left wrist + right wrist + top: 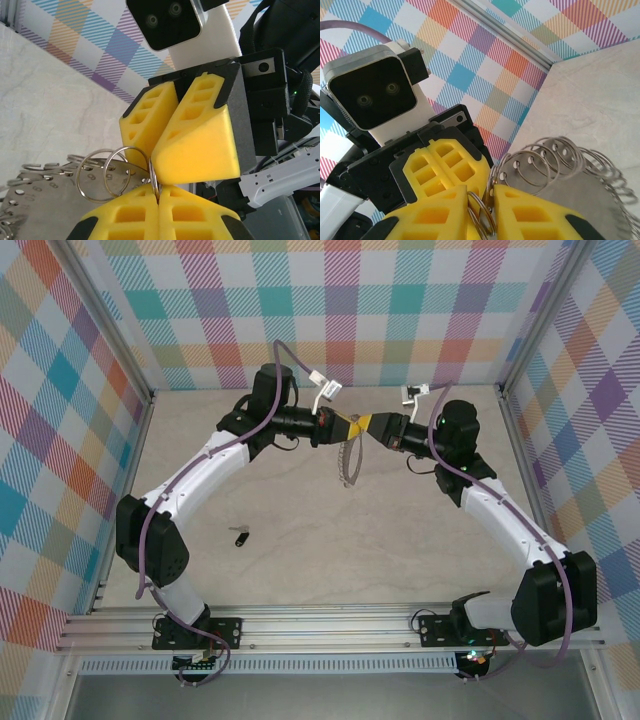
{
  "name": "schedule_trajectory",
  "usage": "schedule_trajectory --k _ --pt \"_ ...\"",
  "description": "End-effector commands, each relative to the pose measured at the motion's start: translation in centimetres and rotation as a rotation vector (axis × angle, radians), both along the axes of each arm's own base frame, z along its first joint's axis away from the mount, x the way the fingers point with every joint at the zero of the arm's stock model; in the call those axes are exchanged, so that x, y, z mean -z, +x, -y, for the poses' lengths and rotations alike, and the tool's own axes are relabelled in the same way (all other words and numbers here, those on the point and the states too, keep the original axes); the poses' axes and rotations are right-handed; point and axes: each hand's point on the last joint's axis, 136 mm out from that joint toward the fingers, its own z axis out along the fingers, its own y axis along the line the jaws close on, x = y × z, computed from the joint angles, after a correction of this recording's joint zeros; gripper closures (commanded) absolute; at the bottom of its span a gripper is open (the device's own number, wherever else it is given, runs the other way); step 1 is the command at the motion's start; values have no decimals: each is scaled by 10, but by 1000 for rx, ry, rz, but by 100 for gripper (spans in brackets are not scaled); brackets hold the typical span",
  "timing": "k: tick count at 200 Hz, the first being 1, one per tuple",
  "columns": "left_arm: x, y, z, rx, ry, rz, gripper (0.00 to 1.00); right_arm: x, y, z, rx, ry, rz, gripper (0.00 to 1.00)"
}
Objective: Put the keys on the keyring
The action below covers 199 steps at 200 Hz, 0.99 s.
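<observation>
I find the left tool pinching the keyring above the surface. The right tool is nearly together around it; I cannot tell whether it grips. The key lies well apart from the keyring, toward the bases, nearer the left arm.

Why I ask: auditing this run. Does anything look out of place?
The key lies alone on the left of the table, apart from the keyring that the left end effector pinches and the right end effector is closing around.

We log: fingers yellow | keyring silver-grey | key black | walls pastel plaid | table beige, marbled | arms white, black joints.
</observation>
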Motion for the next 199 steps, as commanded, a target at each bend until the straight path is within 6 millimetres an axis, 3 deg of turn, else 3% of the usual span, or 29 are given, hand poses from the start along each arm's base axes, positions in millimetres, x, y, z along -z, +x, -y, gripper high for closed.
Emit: schedule_trajectory --k 1,38,56,99,116,158,199 --pt "-26 -9 6 50 -43 78 100 -2 -3 -7 -38 -13 21 85" --pt "-26 -9 6 47 -39 76 100 4 1 -5 -7 -33 12 100" --pt "-24 -7 5 35 -31 74 100 6 4 -3 12 -37 6 100" --pt "-25 -1 0 -39 -24 85 89 8 14 1 57 -28 7 100" --pt "-26 -1 -1 -52 -29 86 78 8 18 1 61 -16 3 100" --pt "-28 -3 -3 -56 -43 90 83 7 23 3 82 -3 -7 100" --pt "-27 -3 -3 -54 -53 75 79 6 24 4 94 0 -7 100"
